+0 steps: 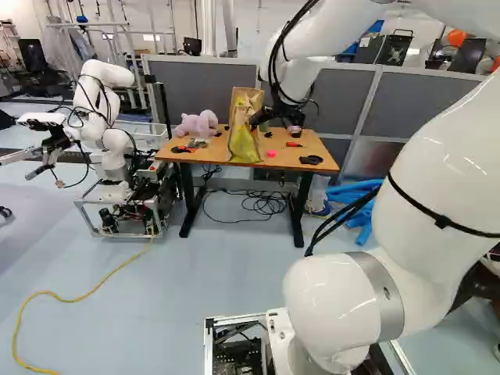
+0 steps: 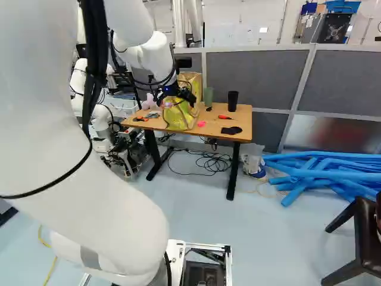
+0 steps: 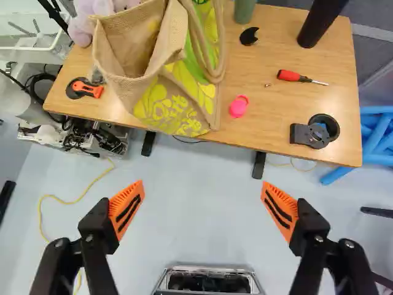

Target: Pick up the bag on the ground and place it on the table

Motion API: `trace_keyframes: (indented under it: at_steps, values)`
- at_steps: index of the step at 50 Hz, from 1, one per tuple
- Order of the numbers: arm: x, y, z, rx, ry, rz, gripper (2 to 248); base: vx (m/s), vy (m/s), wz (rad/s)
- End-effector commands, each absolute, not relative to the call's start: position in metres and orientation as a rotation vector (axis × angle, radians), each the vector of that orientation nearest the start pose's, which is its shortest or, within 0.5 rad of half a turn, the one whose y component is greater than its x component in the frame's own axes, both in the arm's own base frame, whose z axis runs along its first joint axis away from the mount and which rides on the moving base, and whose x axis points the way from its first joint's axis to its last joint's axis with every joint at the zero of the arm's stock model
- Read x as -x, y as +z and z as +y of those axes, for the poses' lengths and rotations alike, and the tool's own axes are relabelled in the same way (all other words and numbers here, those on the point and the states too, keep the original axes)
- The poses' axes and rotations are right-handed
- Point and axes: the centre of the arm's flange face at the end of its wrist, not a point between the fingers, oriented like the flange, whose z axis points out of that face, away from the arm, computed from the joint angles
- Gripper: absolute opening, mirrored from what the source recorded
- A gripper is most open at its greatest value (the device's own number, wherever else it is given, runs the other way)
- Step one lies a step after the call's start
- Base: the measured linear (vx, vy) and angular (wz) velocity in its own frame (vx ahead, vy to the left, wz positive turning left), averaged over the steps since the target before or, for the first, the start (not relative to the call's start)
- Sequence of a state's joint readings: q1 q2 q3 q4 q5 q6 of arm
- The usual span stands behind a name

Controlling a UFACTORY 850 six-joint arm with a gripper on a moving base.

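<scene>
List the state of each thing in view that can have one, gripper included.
Gripper, open, holding nothing
Bag, standing on the table, mouth open
Dark cup, upright
Green cup, upright
Screwdriver, lying on its side
Black cables, loosely looped under the table
Yellow cable, strung across the floor
Blue tubes, heaped on the floor

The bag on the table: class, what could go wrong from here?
The bag stands at the table's front edge, so a knock might tip it off. The open gripper is close by and could snag the looped handles as the arm moves. Shifted sideways, the bag might push the pink object.
</scene>
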State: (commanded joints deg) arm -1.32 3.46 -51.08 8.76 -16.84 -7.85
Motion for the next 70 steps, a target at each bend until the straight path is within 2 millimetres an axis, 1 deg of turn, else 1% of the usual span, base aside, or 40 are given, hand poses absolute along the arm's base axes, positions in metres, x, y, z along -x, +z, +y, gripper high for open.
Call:
trace_keyframes:
  at_steps: [15, 37, 55, 70]
  values:
    - [-0.443, 0.519, -0.007, 2.91, -1.161, 0.039, 247, 0.0, 0.0, 0.0]
    - [-0.401, 0.465, -0.007, 2.842, -1.382, 0.041, 247, 0.0, 0.0, 0.0]
    - [-0.366, 0.432, -0.006, 2.773, -1.528, 0.033, 247, 0.0, 0.0, 0.0]
    - [-0.339, 0.41, -0.004, 2.717, -1.623, 0.024, 247, 0.0, 0.0, 0.0]
